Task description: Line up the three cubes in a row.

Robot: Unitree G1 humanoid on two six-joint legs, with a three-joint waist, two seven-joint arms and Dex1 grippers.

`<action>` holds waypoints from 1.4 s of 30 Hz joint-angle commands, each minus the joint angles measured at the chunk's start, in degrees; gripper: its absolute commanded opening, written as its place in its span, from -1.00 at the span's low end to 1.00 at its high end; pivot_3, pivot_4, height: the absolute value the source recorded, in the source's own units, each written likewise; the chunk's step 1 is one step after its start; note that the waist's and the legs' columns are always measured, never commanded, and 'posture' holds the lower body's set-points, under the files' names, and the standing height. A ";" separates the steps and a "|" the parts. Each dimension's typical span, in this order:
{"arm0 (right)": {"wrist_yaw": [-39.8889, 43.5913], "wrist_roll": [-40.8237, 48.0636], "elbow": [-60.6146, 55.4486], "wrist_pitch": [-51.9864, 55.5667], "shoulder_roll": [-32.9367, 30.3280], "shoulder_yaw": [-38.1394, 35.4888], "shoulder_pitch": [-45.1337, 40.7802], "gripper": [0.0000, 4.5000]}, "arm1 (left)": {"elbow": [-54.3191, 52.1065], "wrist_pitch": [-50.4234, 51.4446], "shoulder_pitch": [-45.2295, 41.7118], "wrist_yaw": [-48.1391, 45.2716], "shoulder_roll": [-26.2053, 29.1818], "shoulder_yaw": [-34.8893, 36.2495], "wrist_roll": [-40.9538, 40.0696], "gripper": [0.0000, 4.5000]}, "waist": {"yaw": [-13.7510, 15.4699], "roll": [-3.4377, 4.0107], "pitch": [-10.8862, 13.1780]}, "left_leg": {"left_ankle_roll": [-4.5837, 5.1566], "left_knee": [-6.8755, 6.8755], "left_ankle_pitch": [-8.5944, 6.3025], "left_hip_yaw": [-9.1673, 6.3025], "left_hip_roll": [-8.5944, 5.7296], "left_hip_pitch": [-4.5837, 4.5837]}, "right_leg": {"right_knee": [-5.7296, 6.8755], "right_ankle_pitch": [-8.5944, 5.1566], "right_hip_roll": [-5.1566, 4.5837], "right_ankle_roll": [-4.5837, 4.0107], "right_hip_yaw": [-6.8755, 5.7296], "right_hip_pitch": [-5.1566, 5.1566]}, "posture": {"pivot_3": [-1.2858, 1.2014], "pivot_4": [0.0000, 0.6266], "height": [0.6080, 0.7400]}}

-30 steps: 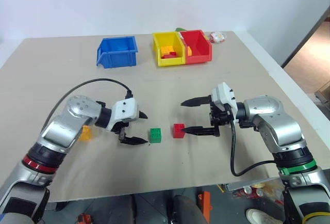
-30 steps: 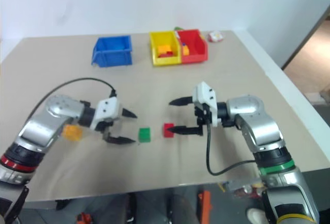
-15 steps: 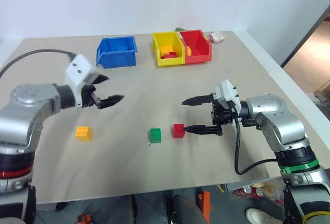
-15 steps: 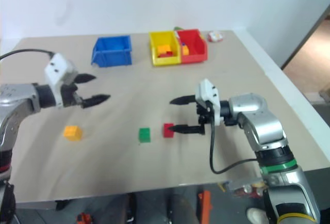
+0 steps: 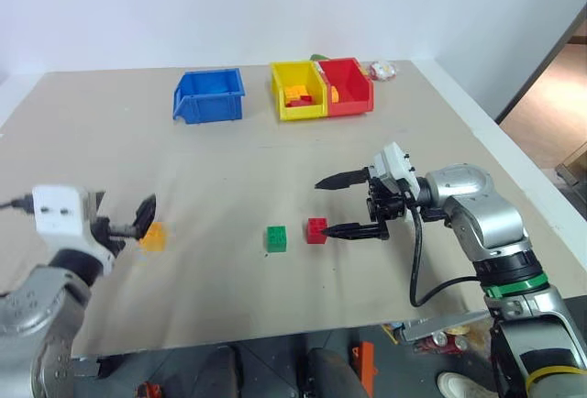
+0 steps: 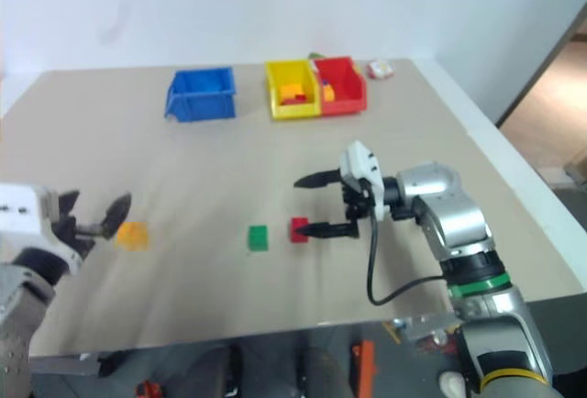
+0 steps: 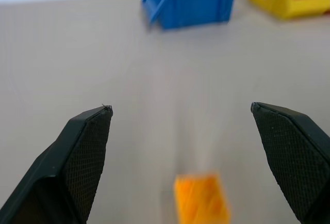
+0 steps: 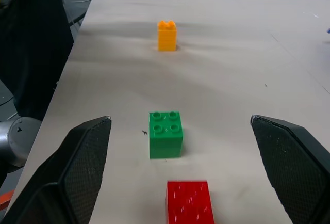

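— Since the earlier frames, what has been moved?
— Only the left gripper (image 5: 128, 225): it has been drawn away from the green cube (image 5: 276, 238) to the table's near left, and it is now seen just to the left of the yellow-orange cube (image 5: 152, 236). Its black fingers (image 7: 85, 152) are spread wide, with nothing held.

— And the right gripper (image 5: 336, 205)?
— Its place has been kept. Its fingers are parted too, the lower one lying just beside the red cube (image 5: 317, 230), nothing clasped.

— How are the cubes laid?
— Small studded toy bricks are seen on the beige table (image 5: 275, 150): red and green close together, yellow-orange well apart to the left, roughly in one line. A blue bin (image 5: 209, 93), a yellow bin (image 5: 296, 88) and a red bin (image 5: 349, 83) are set at the far side.
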 commanded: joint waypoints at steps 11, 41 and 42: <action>1.12 -0.54 -2.43 -0.34 -1.35 -1.18 0.03 1.00 | 9.76 -10.76 4.29 1.60 -0.59 -7.92 2.20 0.98 | -0.14 -0.02 -0.01 | 0.12 -0.12 0.01 0.11 0.00 -0.10 | -0.11 -0.10 -0.18 0.01 0.14 -0.14 | 0.03 -0.52 1.00; -0.38 -0.96 -3.13 -0.97 -3.02 -1.42 -0.01 1.00 | 19.42 -26.09 -1.13 -29.81 22.62 -22.75 -1.75 -0.39 | -0.16 -0.01 -0.01 | 0.07 -0.26 -0.01 0.24 0.04 -0.49 | -0.10 -0.11 -0.19 -0.15 0.09 -0.68 | 0.03 -0.52 1.00; -0.42 -0.99 -3.06 -0.90 -3.01 -1.40 -0.12 1.00 | 20.98 -27.83 -2.03 -32.98 24.19 -23.91 -1.70 -0.39 | -0.15 -0.01 -0.01 | 0.07 -0.28 -0.01 0.26 0.05 -0.51 | -0.11 -0.11 -0.19 -0.15 0.09 -0.72 | 0.03 -0.52 1.00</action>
